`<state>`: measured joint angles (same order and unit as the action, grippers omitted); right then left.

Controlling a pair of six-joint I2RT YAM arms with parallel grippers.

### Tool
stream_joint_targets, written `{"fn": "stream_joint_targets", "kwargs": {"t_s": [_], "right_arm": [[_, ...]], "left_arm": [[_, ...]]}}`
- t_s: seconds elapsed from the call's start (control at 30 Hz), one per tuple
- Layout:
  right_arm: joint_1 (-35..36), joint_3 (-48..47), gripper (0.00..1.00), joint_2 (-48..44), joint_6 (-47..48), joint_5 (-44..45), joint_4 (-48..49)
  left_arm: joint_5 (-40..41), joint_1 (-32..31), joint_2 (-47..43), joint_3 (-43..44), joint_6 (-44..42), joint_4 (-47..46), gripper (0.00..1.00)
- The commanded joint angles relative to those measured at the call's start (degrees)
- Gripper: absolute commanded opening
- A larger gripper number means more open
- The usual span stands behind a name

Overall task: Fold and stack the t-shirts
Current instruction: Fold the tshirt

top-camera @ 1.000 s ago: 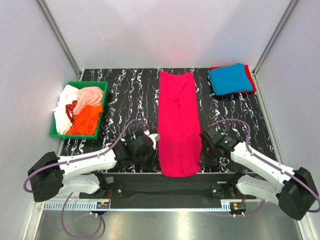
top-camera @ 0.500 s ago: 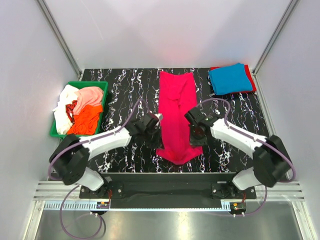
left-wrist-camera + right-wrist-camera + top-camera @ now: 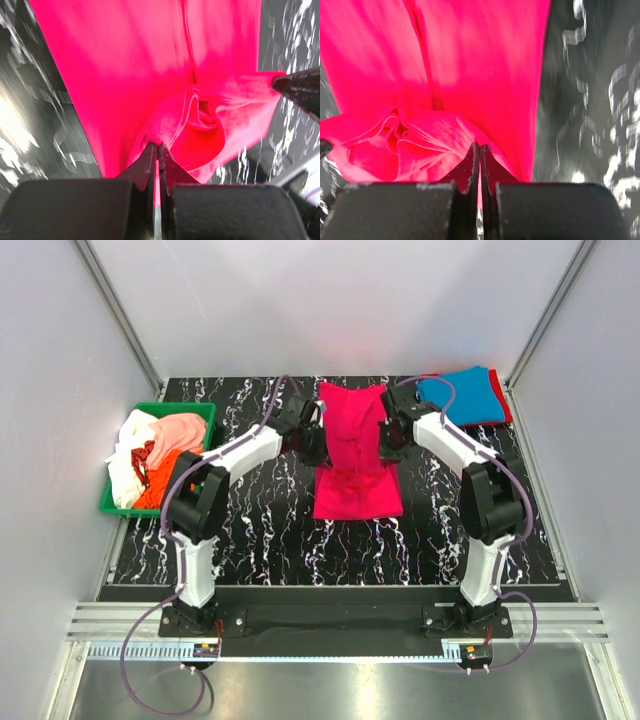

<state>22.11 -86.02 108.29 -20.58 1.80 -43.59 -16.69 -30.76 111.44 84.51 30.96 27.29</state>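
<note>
Grey panels wall in a black tabletop veined with white (image 3: 250,535). Over its middle the left gripper (image 3: 158,148) is clenched on the bright magenta-pink cloth t-shirt (image 3: 352,490), its jaws pressed together with a thin pinch of cloth between them. The right gripper (image 3: 480,148) grasps the opposite side edge in the same way. Between them they hold a doubled-over layer, bunched and rumpled, above the flat layer beneath. Seen from above, the shirt is a strip whose long axis runs straight away from the arm bases. One end lies at the table's far edge, and the folded end points toward the bases, near the table's centre. Both arms are stretched far out, one on each side of the strip. At the far right corner a folded blue t-shirt (image 3: 460,398) lies on a red t-shirt (image 3: 507,408). On the left, a green plastic bin (image 3: 180,407) holds a crumpled white t-shirt (image 3: 125,475), a peach-pink t-shirt (image 3: 182,428) and an orange t-shirt (image 3: 170,482).
</note>
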Motion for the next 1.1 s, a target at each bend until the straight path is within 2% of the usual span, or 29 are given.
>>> {"fn": "stream_joint_targets", "kwargs": {"t_s": [0.0,0.17,0.47,0.8,1.07], "right_arm": [[-2.24,-8.36,0.00,4.55,3.52,-3.56,0.00],[-4.62,-17.05,0.00,10.35,5.64,-7.07,-0.78],[-8.39,-25.85,0.00,17.12,6.34,-10.15,-2.63],[-12.17,-31.58,0.00,24.59,4.85,-11.99,-4.83],[-13.32,-38.25,0.02,28.73,4.41,-12.53,-6.33]], "left_arm": [[-2.91,3.25,4.30,8.11,-2.22,2.24,0.00],[-4.49,6.85,9.84,14.88,-2.40,2.24,0.00],[-6.95,9.58,16.44,23.85,-3.01,1.63,0.00],[-6.87,11.43,22.94,29.48,0.68,0.31,0.02],[-5.37,12.39,23.30,30.89,2.08,-1.18,0.04]]}}
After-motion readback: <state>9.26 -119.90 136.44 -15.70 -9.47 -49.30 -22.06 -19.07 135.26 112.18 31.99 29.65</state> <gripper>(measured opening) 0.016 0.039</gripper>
